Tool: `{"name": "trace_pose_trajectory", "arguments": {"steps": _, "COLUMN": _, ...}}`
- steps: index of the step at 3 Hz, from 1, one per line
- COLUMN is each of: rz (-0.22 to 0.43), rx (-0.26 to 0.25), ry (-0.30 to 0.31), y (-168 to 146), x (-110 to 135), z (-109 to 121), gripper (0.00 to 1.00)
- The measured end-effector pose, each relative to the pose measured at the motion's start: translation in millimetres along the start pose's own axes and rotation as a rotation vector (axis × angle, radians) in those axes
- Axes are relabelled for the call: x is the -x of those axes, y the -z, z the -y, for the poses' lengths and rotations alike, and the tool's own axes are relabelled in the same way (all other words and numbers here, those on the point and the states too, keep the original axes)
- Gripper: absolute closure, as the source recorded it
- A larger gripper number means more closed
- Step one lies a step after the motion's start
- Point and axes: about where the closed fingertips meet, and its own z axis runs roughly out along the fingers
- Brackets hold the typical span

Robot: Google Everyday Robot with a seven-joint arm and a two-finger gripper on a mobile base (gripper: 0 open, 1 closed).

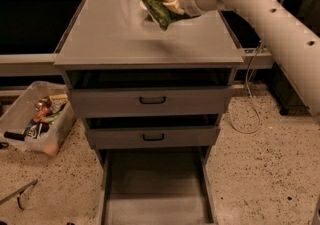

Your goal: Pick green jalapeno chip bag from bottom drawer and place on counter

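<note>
My gripper (170,4) is shut on the green jalapeno chip bag (159,11), a crinkled shiny green packet. It holds the bag well above the counter (115,39), a broad grey slab on top of the drawer unit. The white arm reaches in from the right. The bottom drawer (155,194) is pulled out below, and its flat grey floor shows nothing on it.
Two closed grey drawer fronts with black loop handles (152,100) sit under the counter. A clear plastic bin (35,119) with several snack packets lies on the speckled floor at left. A dark sink recess (35,24) is left of the counter. A cable hangs at right.
</note>
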Motion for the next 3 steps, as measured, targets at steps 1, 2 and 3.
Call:
{"name": "trace_pose_trajectory", "arguments": {"steps": 1, "rz": -0.089, "rx": -0.035, "ry": -0.115, "y": -13, "x": -47, "z": -4, "gripper": 1.0}}
{"name": "trace_pose_trajectory", "arguments": {"steps": 2, "rz": -0.134, "rx": 0.032, "ry": -0.285, "y": -31, "x": -85, "z": -38, "gripper": 1.0}}
{"name": "trace_pose_trajectory", "arguments": {"steps": 3, "rz": -0.138, "rx": 0.043, "ry": -0.318, "y": -33, "x": -88, "z": -43, "gripper": 0.84}}
